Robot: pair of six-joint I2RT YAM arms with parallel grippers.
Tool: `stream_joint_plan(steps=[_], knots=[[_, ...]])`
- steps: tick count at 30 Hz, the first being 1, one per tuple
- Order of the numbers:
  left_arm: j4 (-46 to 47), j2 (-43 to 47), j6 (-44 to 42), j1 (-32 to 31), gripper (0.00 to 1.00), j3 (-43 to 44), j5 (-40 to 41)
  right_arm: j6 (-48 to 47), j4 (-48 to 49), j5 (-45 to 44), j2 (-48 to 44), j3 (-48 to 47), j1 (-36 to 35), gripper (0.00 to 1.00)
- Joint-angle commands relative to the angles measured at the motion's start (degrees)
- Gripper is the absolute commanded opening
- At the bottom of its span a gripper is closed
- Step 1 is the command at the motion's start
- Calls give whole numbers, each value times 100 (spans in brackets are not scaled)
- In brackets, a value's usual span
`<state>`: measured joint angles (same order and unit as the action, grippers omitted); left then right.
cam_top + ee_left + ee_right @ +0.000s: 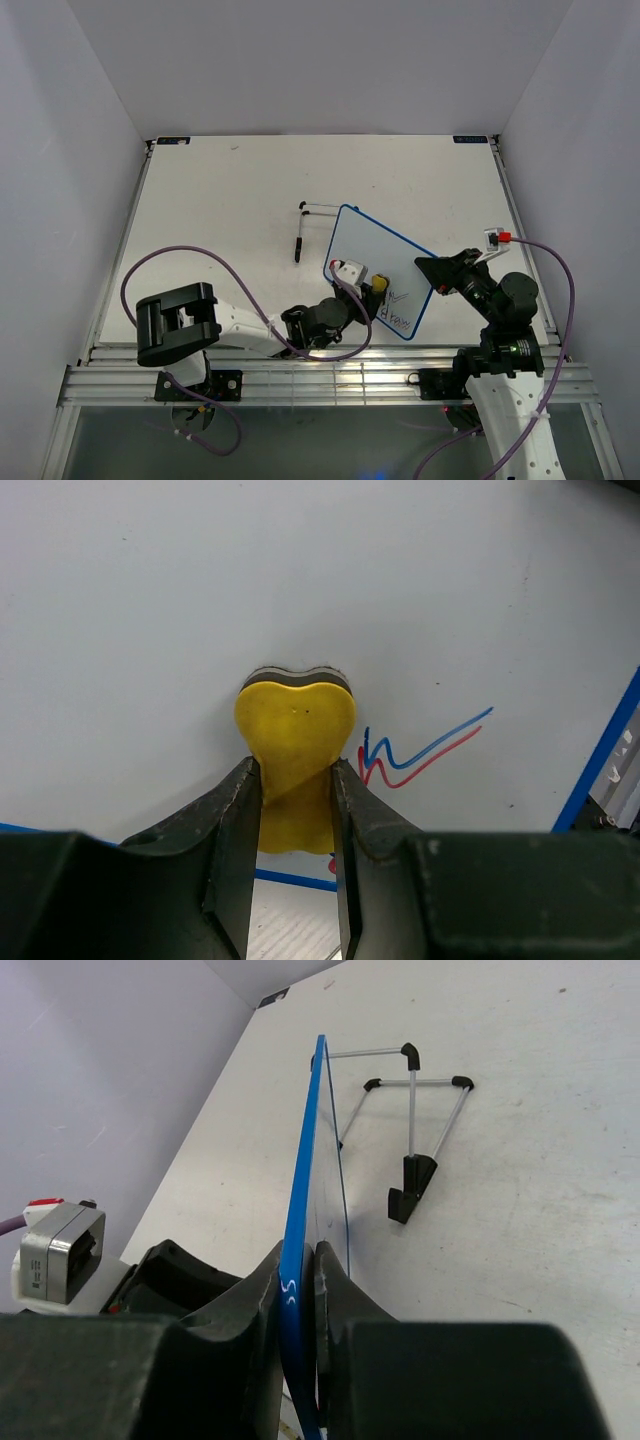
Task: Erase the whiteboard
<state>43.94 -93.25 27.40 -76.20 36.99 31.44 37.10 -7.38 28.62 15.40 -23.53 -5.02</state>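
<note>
The whiteboard [375, 258], white with a blue frame, stands tilted near the table's front. Red and blue scribbles [398, 318] remain at its near corner and show in the left wrist view [420, 748]. My left gripper [372, 290] is shut on a small yellow eraser [294, 748], pressed against the board face beside the scribbles. My right gripper [432, 272] is shut on the board's right edge; the right wrist view shows the blue frame [300, 1260] edge-on between its fingers. The board's black and silver wire stand [410, 1130] rests on the table behind the board.
The wire stand's black foot [299, 246] lies on the table left of the board. White walls close in the table at left, right and back. Metal rails [330, 370] run along the near edge.
</note>
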Motion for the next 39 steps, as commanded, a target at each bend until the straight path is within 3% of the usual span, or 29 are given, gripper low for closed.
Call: stream_joint_plan(steps=[1, 12, 16, 23, 31, 39], knots=[[-167, -184, 143, -202, 0, 256, -306, 1133, 764, 1005, -142, -82, -158, 8], [-439, 70, 134, -167, 0, -25, 20, -44, 536, 1084, -28, 366, -158, 8], [-492, 360, 161, 113, 0, -376, -32, -545, 281, 1338, 147, 305, -158, 8], [-501, 773, 82, 615, 0, -904, -33, -836, -220, 856, 209, 331, -158, 8], [-536, 528, 29, 589, 0, -729, -322, -1608, -800, 1013, 613, 15, -175, 8], [-509, 273, -86, 220, 0, -404, -463, -1601, -897, 1146, 728, 68, -184, 8]])
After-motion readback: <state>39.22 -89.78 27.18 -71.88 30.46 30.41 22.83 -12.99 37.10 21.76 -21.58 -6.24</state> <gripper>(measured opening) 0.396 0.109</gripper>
